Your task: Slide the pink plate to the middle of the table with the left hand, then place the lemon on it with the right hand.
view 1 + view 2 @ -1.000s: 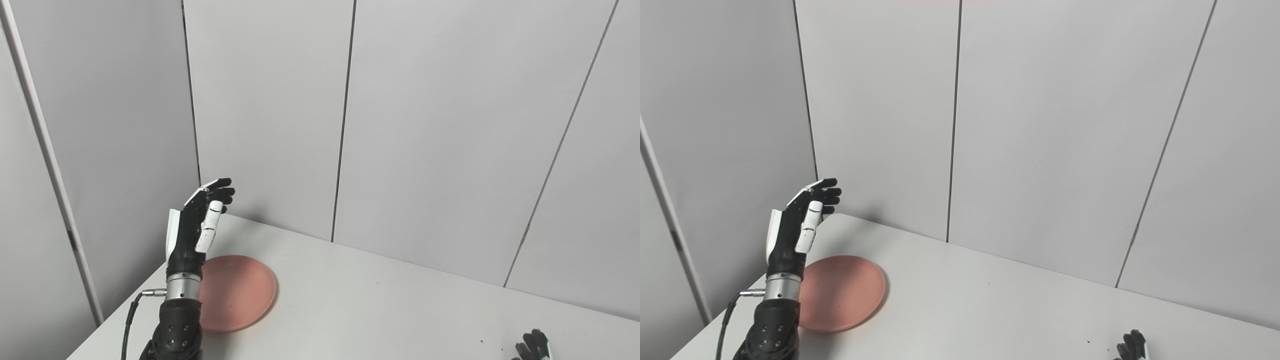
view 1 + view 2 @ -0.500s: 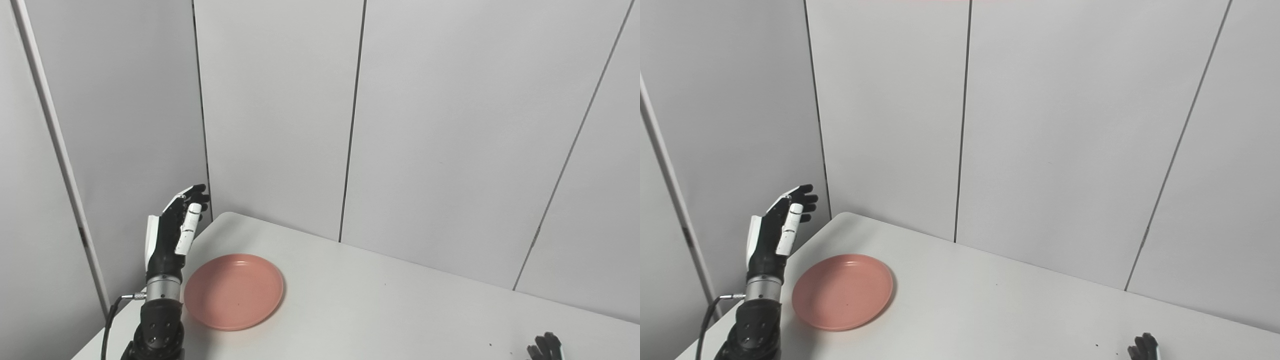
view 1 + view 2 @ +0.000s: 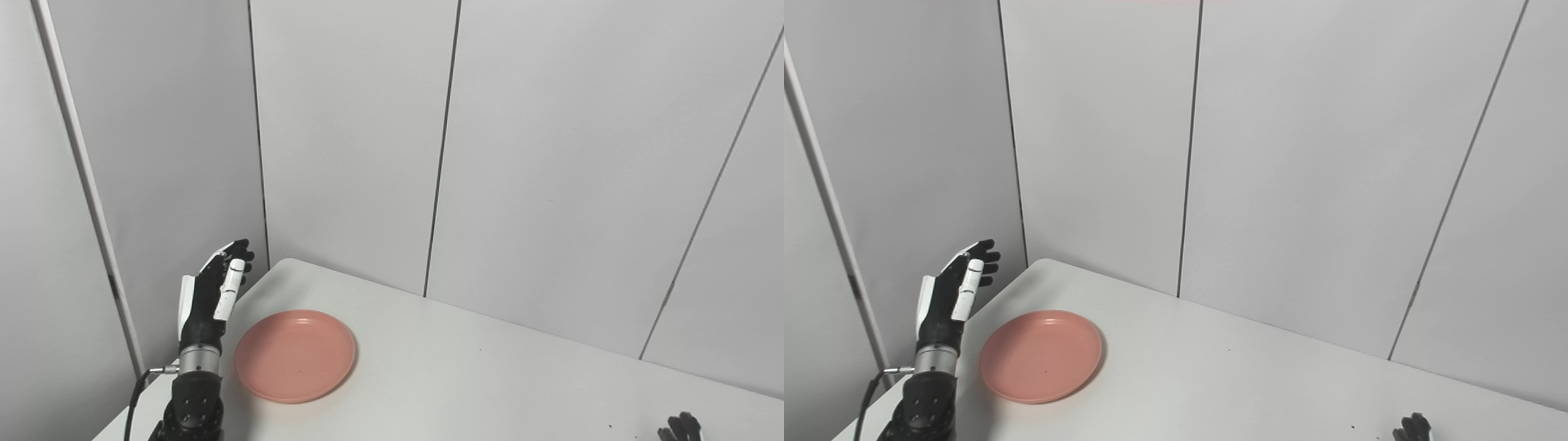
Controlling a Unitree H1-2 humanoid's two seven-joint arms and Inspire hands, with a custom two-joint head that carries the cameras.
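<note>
Closest to us, at the bottom right edge, only the dark tips of the right hand (image 3: 680,425) peek up. So little of it shows that I cannot tell if its fingers are wide or closed. It looks like it is waiting for its turn.

On the left side, the left hand (image 3: 208,300) stands tall at the left edge of the table (image 3: 490,392). Its fingers (image 3: 236,254) point up and are loosely spread, and they hold nothing. The palm faces toward the plate. I think it is set there, on the outer side, so it can push the plate sideways toward the middle.

Just beside that hand lies the pink plate (image 3: 295,355). It sits flat near the table's left corner, not in the middle yet. The hand does not seem to touch it.

The lemon is nowhere to be seen in either view.

Farthest back are plain gray wall panels (image 3: 551,153).
</note>
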